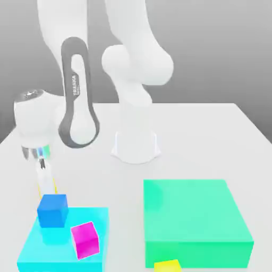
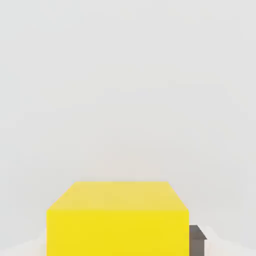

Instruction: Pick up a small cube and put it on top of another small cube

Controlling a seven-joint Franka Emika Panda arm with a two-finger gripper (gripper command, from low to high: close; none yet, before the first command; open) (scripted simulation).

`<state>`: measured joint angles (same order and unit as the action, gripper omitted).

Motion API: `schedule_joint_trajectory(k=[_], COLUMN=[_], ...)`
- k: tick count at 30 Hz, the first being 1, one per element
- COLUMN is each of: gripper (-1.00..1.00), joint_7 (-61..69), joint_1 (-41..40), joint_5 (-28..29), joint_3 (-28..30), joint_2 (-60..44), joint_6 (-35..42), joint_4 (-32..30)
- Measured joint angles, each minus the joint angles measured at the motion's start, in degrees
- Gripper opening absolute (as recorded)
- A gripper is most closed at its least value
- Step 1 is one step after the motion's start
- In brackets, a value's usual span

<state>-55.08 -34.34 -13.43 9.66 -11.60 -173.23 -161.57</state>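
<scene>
1. The gripper (image 1: 42, 169) is hanging low over the table (image 1: 212, 127) at the exterior view's left, just behind the blue cube (image 1: 52, 210). How far its fingers stand apart I cannot tell from either view.
2. The hand view is showing a yellow cube (image 2: 118, 218) close under the hand, on bare white table. A thin yellow edge is peeking out by the gripper in the exterior view, so that is probably the same cube, mostly hidden behind the gripper's finger.
3. The blue cube and a magenta cube (image 1: 85, 240) are sitting on a flat cyan block (image 1: 32, 255), the magenta one tilted and just beside the blue.
4. A larger green block (image 1: 194, 218) is lying well apart at the exterior view's right, with another small yellow cube (image 1: 168, 265) at its front edge.
5. The step in hand looks like the grasp on the yellow cube. To do it well, the hand should be centring over the cube with the fingers square to two opposite faces, going down far enough to grip mid-height, and then lifting straight up.
6. The lift needs to clear the blue cube's top before moving across, since that cube is standing raised on the block right in front.
</scene>
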Motion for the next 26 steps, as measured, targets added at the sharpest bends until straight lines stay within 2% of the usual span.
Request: schedule_joint_trajectory(k=[5,8,10,18,22,23,26], gripper=[-1.00,-1.00,-1.00,-1.00,-1.00,1.00,1.00], joint_7=[-6.52,-8.63,-7.30,-0.94,0.40,0.54,0.54], joint_1=[3.36,3.30,3.81,14.60,15.14,15.11,15.12], joint_5=[8.76,12.08,12.32,13.98,13.09,12.94,12.94], joint_3=[5.54,5.56,3.44,-2.87,-3.72,-3.79,-3.79], joint_2=[6.92,10.64,12.30,17.66,11.39,10.23,10.23], joint_6=[5.26,9.06,13.40,31.93,25.53,24.18,24.18], joint_4=[-1.54,-1.60,1.00,14.25,14.11,13.91,13.91])
